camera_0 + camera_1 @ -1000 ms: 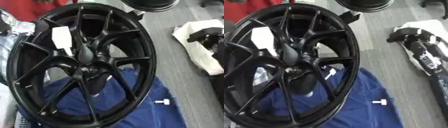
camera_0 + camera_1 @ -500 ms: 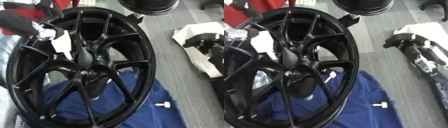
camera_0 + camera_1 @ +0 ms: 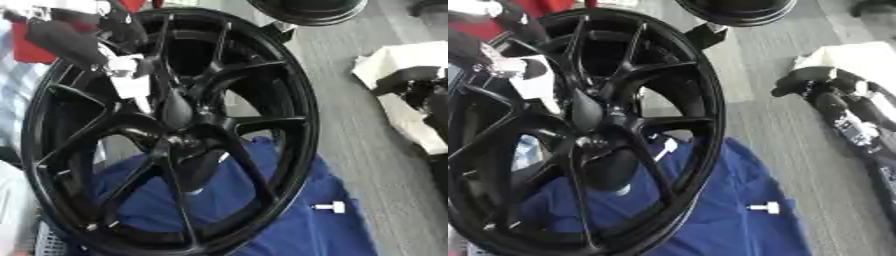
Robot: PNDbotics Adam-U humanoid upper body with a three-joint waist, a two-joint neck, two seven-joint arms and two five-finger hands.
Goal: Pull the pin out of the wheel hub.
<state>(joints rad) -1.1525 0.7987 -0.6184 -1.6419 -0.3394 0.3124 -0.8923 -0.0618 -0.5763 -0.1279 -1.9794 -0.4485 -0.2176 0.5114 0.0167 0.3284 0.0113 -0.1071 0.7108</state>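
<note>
The wheel (image 3: 171, 130) stands tilted on a blue cloth (image 3: 289, 220), hub (image 3: 179, 142) toward the camera. The left hand (image 3: 74, 37) comes in at the upper left, near the rim and the white handle of the pin; whether its fingers are curled cannot be told. The pin can be picked out in the hub. A small white piece (image 3: 765, 207) lies on the cloth's right side. The right hand (image 3: 837, 102) lies idle at the right, fingers unclear. Risk: a sideways tug could tip or roll the wheel.
</note>
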